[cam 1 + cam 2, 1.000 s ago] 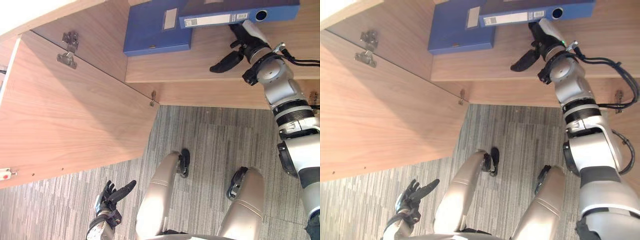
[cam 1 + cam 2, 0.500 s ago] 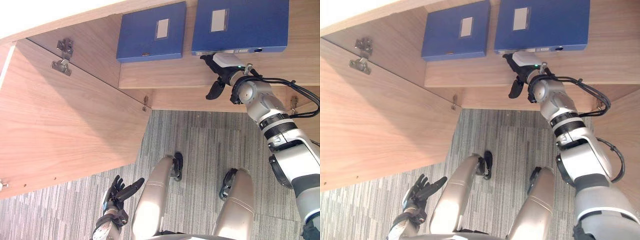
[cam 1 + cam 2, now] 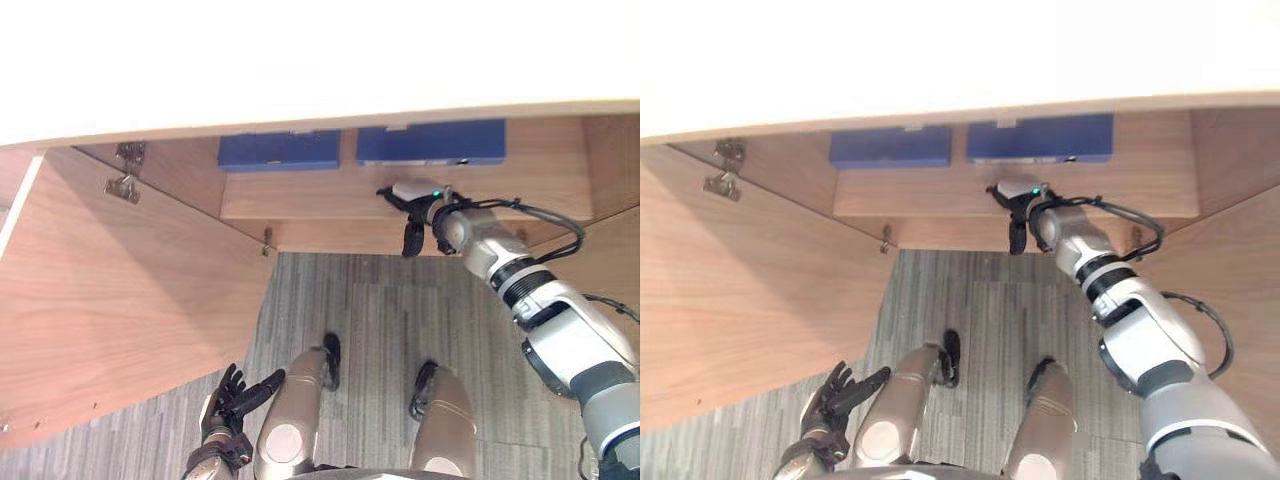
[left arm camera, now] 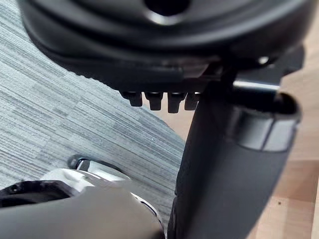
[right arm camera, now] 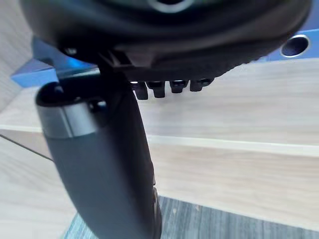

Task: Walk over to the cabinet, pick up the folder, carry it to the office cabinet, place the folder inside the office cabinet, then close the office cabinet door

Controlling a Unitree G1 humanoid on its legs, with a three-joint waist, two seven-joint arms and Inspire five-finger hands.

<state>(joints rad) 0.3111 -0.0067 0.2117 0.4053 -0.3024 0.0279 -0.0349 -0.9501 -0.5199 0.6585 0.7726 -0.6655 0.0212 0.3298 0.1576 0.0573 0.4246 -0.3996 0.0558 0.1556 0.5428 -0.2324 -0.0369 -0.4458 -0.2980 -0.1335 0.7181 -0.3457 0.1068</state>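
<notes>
We saw the folder (image 3: pixel 430 142) lying on the shelf (image 3: pixel 300 195) of the office cabinet (image 3: pixel 560 160), near the middle, beside a second blue folder (image 3: pixel 280 150). Our right hand (image 3: pixel 415 210) hung at the shelf's front edge, fingers slack, holding nothing. Our left hand (image 3: pixel 232 395) hung low, fingers spread. The door (image 3: pixel 110 290) stood open.
</notes>
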